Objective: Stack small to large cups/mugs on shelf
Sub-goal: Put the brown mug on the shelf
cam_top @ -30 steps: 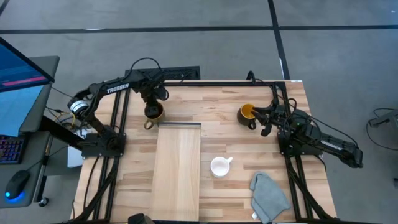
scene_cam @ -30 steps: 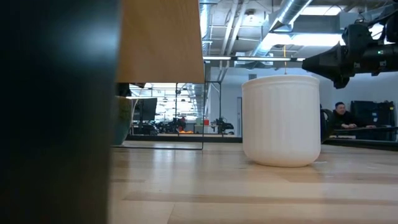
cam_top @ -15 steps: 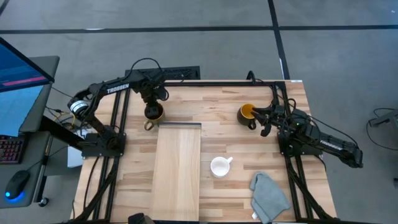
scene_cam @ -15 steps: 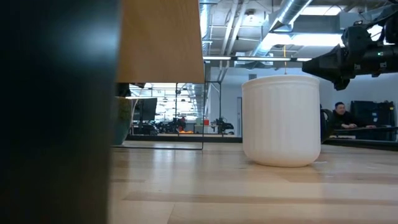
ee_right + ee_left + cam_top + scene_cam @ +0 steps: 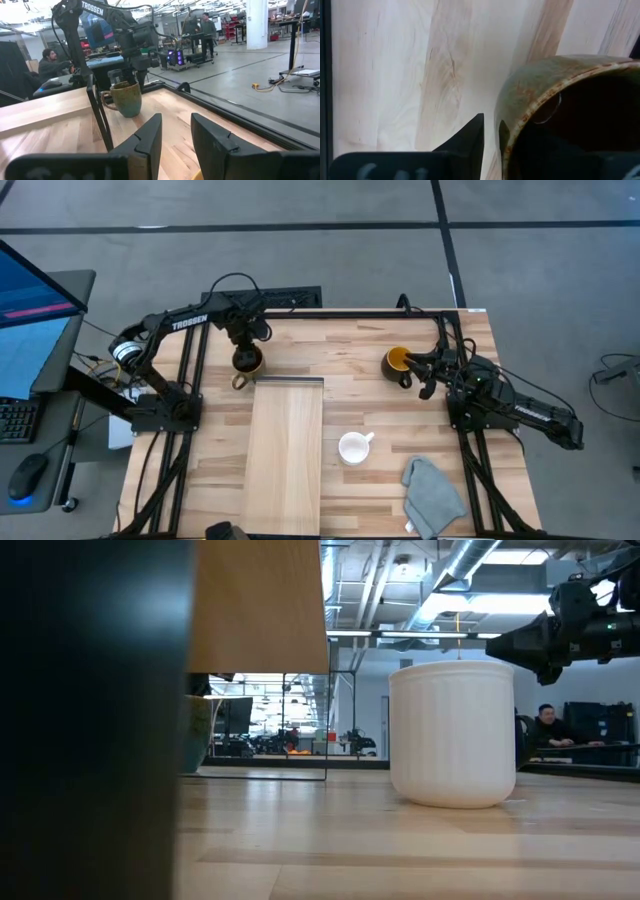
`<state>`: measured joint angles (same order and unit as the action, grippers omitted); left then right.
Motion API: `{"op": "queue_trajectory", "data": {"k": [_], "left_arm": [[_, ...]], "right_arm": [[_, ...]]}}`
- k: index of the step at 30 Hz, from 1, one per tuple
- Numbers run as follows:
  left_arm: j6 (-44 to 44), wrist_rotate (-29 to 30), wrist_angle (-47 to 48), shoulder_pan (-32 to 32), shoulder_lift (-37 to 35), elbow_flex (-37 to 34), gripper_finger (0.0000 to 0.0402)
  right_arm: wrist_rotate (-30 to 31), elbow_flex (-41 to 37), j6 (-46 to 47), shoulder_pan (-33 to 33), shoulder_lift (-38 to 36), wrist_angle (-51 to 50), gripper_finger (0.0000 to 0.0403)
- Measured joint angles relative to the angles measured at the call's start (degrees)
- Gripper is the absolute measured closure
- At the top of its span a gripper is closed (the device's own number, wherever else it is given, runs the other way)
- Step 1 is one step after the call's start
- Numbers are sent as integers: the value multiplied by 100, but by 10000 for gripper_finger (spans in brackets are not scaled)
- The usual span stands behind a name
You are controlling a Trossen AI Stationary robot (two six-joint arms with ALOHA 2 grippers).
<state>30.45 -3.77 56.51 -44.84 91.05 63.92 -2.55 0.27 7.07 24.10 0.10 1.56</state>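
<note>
Three glazed mugs: olive (image 5: 247, 361), yellow-lined dark (image 5: 398, 364), ribbed white (image 5: 353, 447).

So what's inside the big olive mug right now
One finger of the left claw reaches inside the olive mug; its interior is dark, so nothing else can be made out.

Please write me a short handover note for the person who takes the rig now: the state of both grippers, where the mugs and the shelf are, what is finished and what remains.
Left gripper: over the brown mug at the table's far left, beside the shelf's far end; one of its fingers is outside the rim, with a gap to the wall.
Right gripper: at the dark mug with yellow inside, far right; fingers apart, not clearly gripping.
White mug: on the table, right of the shelf.
Grey cloth: near right corner.
Done: nothing stacked, shelf bare.
Left: all three mugs, small to large.
</note>
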Motion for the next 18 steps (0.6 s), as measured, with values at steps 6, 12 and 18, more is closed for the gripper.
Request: {"op": "queue_trajectory", "data": {"k": [6, 12, 18], "left_arm": [[-386, 2, -61, 0, 0, 0, 316], [-398, 42, -32, -2, 0, 0, 367], [-376, 42, -70, -2, 0, -2, 379]], "right_arm": [[0, -1, 0, 0, 2, 4, 276], [0, 0, 0, 0, 2, 4, 276], [0, -2, 0, -2, 0, 7, 276]]}}
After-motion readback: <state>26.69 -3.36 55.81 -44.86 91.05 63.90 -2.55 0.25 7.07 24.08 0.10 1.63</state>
